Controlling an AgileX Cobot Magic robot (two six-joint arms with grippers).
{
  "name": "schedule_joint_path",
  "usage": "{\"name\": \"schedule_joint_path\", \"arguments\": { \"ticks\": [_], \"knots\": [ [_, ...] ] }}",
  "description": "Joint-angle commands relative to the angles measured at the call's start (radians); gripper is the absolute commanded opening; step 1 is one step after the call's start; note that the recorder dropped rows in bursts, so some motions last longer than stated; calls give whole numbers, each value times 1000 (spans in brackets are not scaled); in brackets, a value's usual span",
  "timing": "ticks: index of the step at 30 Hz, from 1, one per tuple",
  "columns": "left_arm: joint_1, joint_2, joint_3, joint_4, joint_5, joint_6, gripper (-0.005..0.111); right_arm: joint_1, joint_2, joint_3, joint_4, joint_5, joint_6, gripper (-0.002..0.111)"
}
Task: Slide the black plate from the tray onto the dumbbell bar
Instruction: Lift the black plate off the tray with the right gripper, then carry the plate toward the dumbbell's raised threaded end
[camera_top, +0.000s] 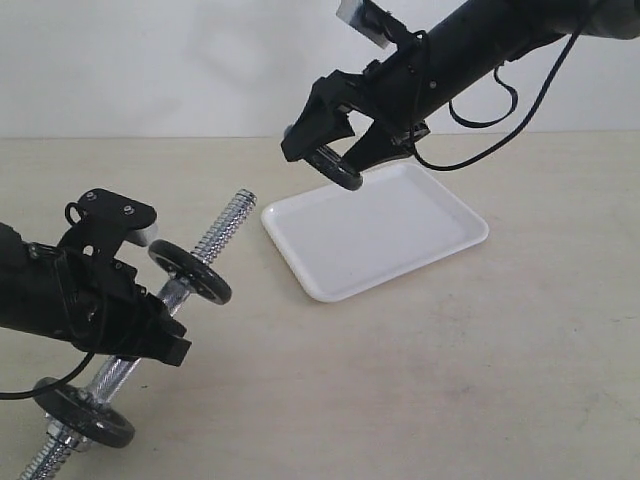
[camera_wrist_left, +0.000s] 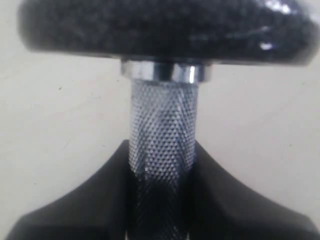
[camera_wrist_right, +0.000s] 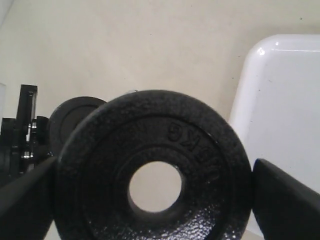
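Carrying step: my right gripper (camera_top: 338, 150) pinches the black plate (camera_wrist_right: 150, 185) by its rim, the tray (camera_top: 400, 235) below and beside the jaws. My left gripper (camera_wrist_left: 162, 170) clamps the dumbbell bar (camera_wrist_left: 162, 130) at its knurled middle. Next I judge the hole must line up with the free threaded end.

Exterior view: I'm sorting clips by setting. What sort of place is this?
Probably a robot lab bench: plain beige tabletop, blank white wall, and staged props, a white tray and a dumbbell bar.

Two matte black jointed arms (camera_top: 490, 40), angular black left gripper (camera_top: 150, 335) and right gripper (camera_top: 340, 150), looped black cable (camera_top: 484, 125), white wrist block (camera_top: 362, 18).
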Motion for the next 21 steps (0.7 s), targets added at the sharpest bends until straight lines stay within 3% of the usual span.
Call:
{"name": "schedule_joint_path", "arguments": {
  "ticks": [1,21],
  "knots": [
    [-1,-46,-28,-30,-24,7,4,-3,-27,-17,72,30,-17,0],
    [-1,-92,-30,-31,7,7,4,-3,-11,-17,198,68,-61,0]
  ]
}}
